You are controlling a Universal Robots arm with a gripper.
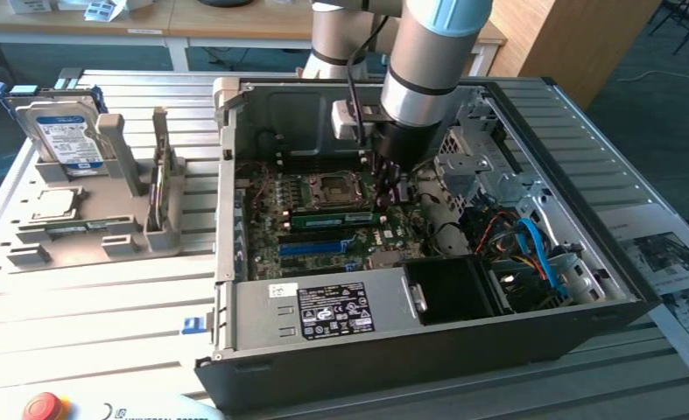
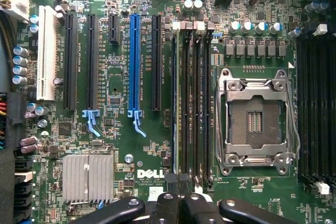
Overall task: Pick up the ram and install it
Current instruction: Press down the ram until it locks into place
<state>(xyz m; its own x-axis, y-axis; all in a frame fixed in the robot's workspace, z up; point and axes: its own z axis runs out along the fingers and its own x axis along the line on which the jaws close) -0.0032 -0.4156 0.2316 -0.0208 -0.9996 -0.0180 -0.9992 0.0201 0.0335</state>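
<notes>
1. Ram [image 1: 333, 219] stands on edge at centre frame in the exterior view, in a memory slot just beside the CPU socket [image 1: 326, 186]. From how it stands, I judge it to be in the slot, though I cannot tell whether it is fully latched.
2. My arm [image 1: 420, 61] reaches down from the top of the frame into the open case [image 1: 438, 346]. That puts the jaws right at the ram's right-hand end, which I take to be the point for pressing that end home.
3. In the wrist view the jaws sit at bottom centre, drawn together with no real gap. They line up with the near end of the memory slots [image 2: 191, 108]. They do not seem to have hold of anything, and whether they touch the ram's edge I cannot tell.
4. The case lies on its side on the worktop [image 1: 87, 297]. I think this is so the board faces up and a straight downward push is possible.
5. The ram itself is a long, narrow green strip with darker chips along its face. It is a little longer than the socket and runs parallel to the blue slot [image 1: 320, 246] lower in the frame.
</notes>
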